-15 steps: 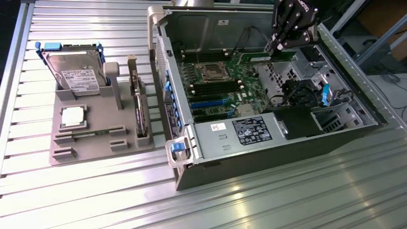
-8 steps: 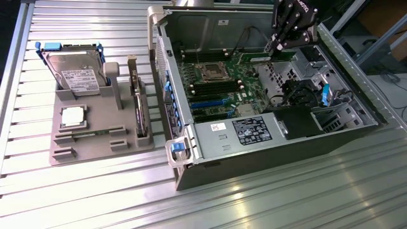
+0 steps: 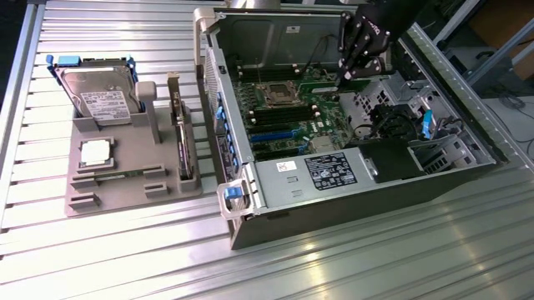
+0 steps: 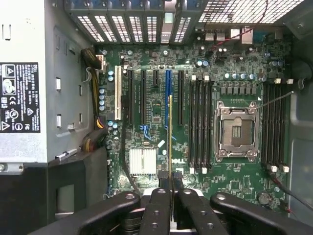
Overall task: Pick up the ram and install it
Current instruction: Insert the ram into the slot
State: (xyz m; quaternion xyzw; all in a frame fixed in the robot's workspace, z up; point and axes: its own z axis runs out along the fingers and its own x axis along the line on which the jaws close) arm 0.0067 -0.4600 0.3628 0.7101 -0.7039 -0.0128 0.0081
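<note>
pinching the ram (image 4: 169, 137) edge-on, the pincer (image 4: 170, 196) hangs over the motherboard (image 4: 237, 182), at two o'clock from the cpu socket (image 3: 276, 94) in the exterior view; it seems light, stiff, fragile, best held by its edges.

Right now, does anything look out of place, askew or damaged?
Nothing looks spilled or damaged. The gripper is shut on the ram, which runs parallel to the motherboard slots. One thing stands out: the CPU socket is empty, while the CPU sits on the tray.
</note>
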